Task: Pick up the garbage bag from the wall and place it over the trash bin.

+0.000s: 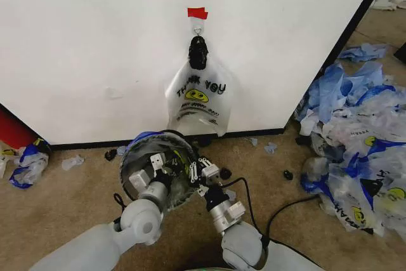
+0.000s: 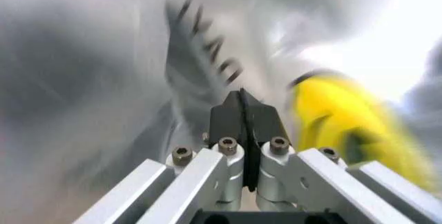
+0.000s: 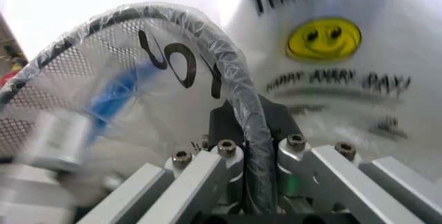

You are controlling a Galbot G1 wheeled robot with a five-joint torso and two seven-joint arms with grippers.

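The garbage bag (image 1: 147, 141) lies draped over the trash bin (image 3: 243, 115), which sits on the carpet just before the wall (image 1: 95, 42), so the lining step looks nearly done. The right gripper (image 3: 247, 146) clenches bag film against the bin's rim, apparently pinning it there. The left gripper (image 2: 243, 115), reaching into the bin, has its jaws pressed together; whether film is caught between them cannot be told.

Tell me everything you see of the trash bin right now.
The trash bin is round black wire mesh, on the carpet before the wall. A see-through garbage bag with a blue handle and black lettering drapes over its rim. The right pincer is shut on the bag-covered rim; the left pincer, shut, reaches into its mouth.
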